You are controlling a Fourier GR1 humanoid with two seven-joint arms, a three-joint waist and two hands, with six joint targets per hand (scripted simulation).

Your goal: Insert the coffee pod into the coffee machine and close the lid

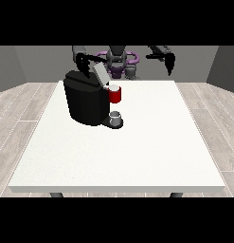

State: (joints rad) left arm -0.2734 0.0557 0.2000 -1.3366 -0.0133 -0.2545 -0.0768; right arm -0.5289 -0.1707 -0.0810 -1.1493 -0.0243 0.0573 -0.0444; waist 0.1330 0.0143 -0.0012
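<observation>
Lid (100, 73) work comes next, as I judge it: the grey flap stands tilted up over the black coffee machine (85, 99), hinged at the top, and my hand at the view's left (82, 65) hovers right behind it, at the machine's back edge. Whether those fingers are straight or curled I cannot tell; they merge with the dark body of the machine. The coffee pod I cannot pick out as a separate thing. A small pale patch shows at the top of the red brew head (115, 94), just below the raised lid, and that may be the pod sitting in its slot, though I cannot be sure.

My hand at the view's right (170, 61) hangs well apart from everything, raised at shoulder level with its fingers pointing down, relaxed and holding nothing.

To close well, I should bring the near hand over the lid's free upper edge and press it forward and down along its hinge arc, not sideways, so the machine does not slide on the white table (137, 156). A grey cup (115, 118) stands on the tray beneath; I should stay clear of it.
</observation>
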